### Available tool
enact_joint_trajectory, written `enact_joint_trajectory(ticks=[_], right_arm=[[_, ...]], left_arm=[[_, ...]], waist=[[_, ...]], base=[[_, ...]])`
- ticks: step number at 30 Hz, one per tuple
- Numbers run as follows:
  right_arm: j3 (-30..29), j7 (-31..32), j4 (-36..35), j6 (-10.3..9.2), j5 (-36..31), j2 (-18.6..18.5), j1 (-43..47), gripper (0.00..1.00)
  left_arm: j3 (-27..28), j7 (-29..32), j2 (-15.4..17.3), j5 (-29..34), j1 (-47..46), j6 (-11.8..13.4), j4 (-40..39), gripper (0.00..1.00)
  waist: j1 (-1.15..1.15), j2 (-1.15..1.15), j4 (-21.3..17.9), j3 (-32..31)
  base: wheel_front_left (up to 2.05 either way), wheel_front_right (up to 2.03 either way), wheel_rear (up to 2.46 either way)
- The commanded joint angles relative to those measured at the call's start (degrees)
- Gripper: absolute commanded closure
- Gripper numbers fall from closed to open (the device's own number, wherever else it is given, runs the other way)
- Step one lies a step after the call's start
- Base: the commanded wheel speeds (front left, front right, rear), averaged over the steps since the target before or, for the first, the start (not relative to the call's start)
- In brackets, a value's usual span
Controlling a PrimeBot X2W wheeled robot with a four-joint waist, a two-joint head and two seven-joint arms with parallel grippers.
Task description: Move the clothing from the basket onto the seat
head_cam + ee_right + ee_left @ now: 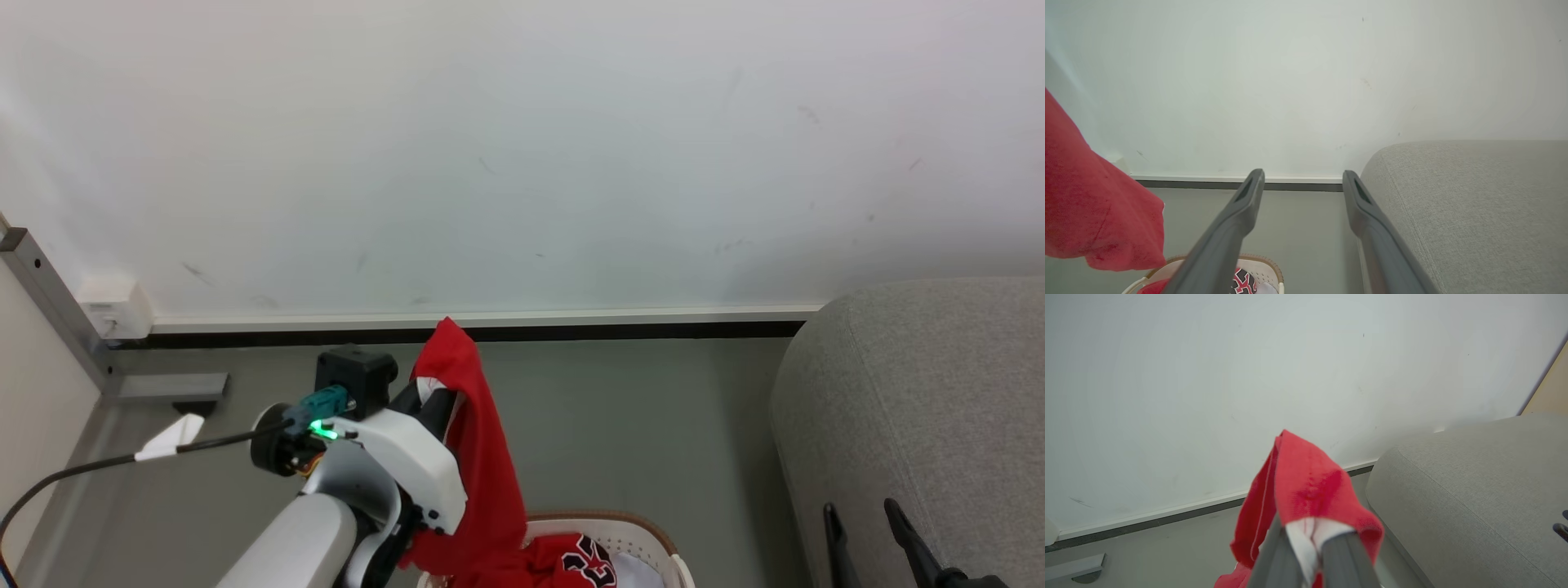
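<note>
Left gripper [1310,543] pinches the soft red, white-trimmed fabric garment [1310,486] at its bunched edge, which is likely light and limp; right gripper [1302,175] gapes empty.

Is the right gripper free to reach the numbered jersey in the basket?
Probably yes: the right gripper is open and empty, the numbered jersey lies uncovered in the basket, though the red garment in the left gripper hangs close.
</note>
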Motion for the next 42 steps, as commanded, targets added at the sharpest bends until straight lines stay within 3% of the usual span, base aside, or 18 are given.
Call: enact_joint_trajectory(ticks=[1,11,22,28,37,42], right_arm=[[0.52,-0.12,-0.06,-0.13,0.07,-0.4,-0.08,0.0],[10.2,-0.12,-1.76,-0.13,2.06,-5.37,-2.41,0.0],[28.2,2.4,-4.88,-0.14,7.56,-15.19,-8.91,0.0],[36.74,5.63,-6.83,-0.13,10.54,-18.14,-14.84,0.0],[47.49,6.55,-1.17,-0.13,12.76,-15.84,-25.14,0.0],[51.05,5.12,7.49,-0.13,13.13,-11.4,-31.39,0.0]], left_arm=[[0.29,0.07,0.27,-0.77,-0.25,0.26,-0.48,1.0],[-0.93,1.25,0.24,-0.48,-0.37,0.45,-3.47,1.0],[-2.38,2.64,0.45,-0.21,-0.7,0.37,-6.97,1.0],[-2.56,2.96,0.88,0.02,-1.54,0.34,-7.66,1.0],[-3.54,3.47,0.74,0.63,-3.52,-0.16,-8.47,1.0],[-5.34,3.84,-0.29,1.06,-4.43,-1.12,-9.67,1.0]], waist=[[0.01,0.0,-0.04,0.04],[0.01,0.0,-0.61,0.19],[0.01,0.0,-1.24,0.29],[0.01,0.0,-0.98,0.5],[0.01,0.0,0.16,0.7],[0.01,0.0,1.02,0.66]], base=[[0.0,0.0,0.0],[0.0,0.0,0.0],[0.0,0.0,0.0],[0.0,0.0,0.0],[0.0,0.0,0.0],[0.0,0.0,0.0]])
